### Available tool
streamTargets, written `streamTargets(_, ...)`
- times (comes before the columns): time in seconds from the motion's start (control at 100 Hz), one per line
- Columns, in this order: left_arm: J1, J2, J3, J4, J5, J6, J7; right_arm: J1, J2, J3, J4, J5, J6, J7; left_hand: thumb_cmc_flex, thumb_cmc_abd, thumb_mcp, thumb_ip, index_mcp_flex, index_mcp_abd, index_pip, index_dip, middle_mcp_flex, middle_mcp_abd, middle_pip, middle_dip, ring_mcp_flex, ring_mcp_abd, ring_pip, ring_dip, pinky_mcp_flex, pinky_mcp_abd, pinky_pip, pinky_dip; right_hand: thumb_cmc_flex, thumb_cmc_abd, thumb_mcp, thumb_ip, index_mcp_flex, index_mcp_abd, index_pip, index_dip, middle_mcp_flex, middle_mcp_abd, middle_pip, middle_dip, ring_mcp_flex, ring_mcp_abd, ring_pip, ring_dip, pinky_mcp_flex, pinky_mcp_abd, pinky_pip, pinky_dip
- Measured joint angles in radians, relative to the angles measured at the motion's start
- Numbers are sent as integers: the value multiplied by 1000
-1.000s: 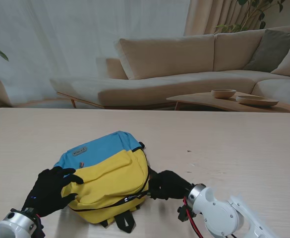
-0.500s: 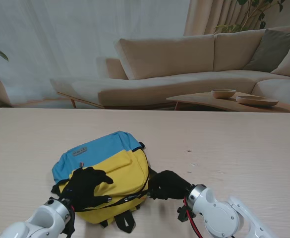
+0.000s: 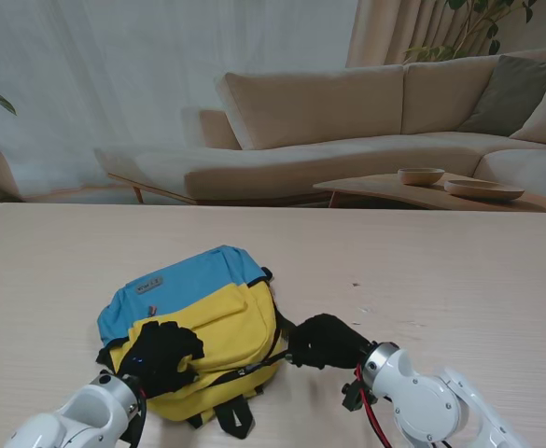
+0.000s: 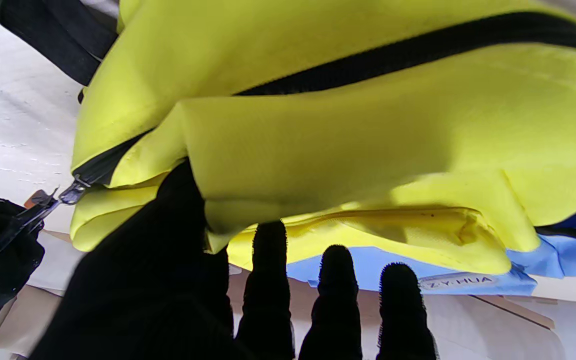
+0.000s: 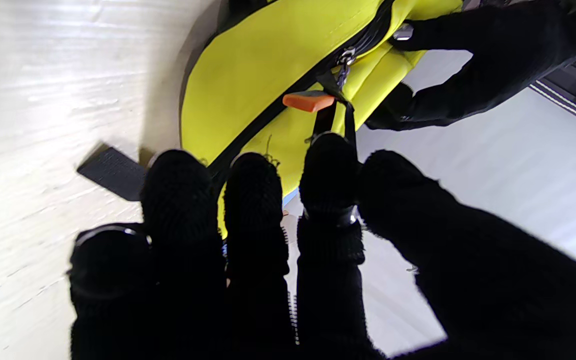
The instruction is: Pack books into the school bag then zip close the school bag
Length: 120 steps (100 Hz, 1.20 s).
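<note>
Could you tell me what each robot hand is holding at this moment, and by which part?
The right robot hand pinches the school bag's zipper pull. The left robot hand grips a fold of its yellow front fabric.

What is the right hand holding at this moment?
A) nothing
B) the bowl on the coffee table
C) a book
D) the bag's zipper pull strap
D: in the right wrist view the right hand pinches the black zipper pull strap running from the slider on the yellow school bag.
</note>
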Motion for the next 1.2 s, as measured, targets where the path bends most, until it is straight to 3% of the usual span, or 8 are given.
streamTargets(0.17,42,-5,-28,-4,15,-24,78,-2,0,40,7,-6,-6,15,0,0,0,-1,0,2,23,25,0,0,14,12,0,0,5,0,0,6,5,-5,0,0,0,-5,0,-9,-10,4,0,0,0,3,0,0,0,0,1,0,0,0)
streamTargets(0.35,80,-11,-75,-17,27,-81,90,30,0,42,43,-15,46,6,0,0,0,-1,0,12,26,25,1,0,25,21,0,0,9,0,0,7,24,-16,0,0,0,-5,0,-12,-9,5,0,0,0,3,0,0,0,0,1,0,0,0)
streamTargets(0.62,178,-15,-144,-66,86,-86,117,118,-11,8,111,-13,127,-49,0,-2,2,-1,0,-14,23,26,14,-5,26,22,2,0,10,0,0,7,38,-28,0,0,0,-5,1,-12,-8,6,0,0,0,3,0,0,0,0,1,0,0,0)
streamTargets(0.83,252,-26,-208,-74,130,-86,190,191,-23,-58,169,38,153,-98,0,-13,2,-1,10,-68,19,44,14,-16,26,22,2,0,10,-1,0,7,49,-31,-1,0,0,-5,1,-13,-8,15,0,0,0,4,0,0,0,0,0,0,0,0)
streamTargets(1.11,277,-29,-244,-74,131,-91,200,322,-65,-179,279,87,232,-188,-1,-26,2,-2,21,-104,2,70,14,-16,26,22,2,0,10,-1,0,7,50,-42,-1,-7,0,-5,2,-12,-8,16,0,0,0,6,0,0,0,0,-4,0,0,0)
streamTargets(1.2,279,-29,-247,-74,131,-93,198,366,-83,-210,325,130,247,-206,-1,-26,2,-2,21,-106,-2,75,14,-17,26,22,2,0,10,-1,0,7,50,-44,-1,14,-13,0,2,-5,5,86,-24,0,45,50,-23,0,9,17,-19,1,0,0)
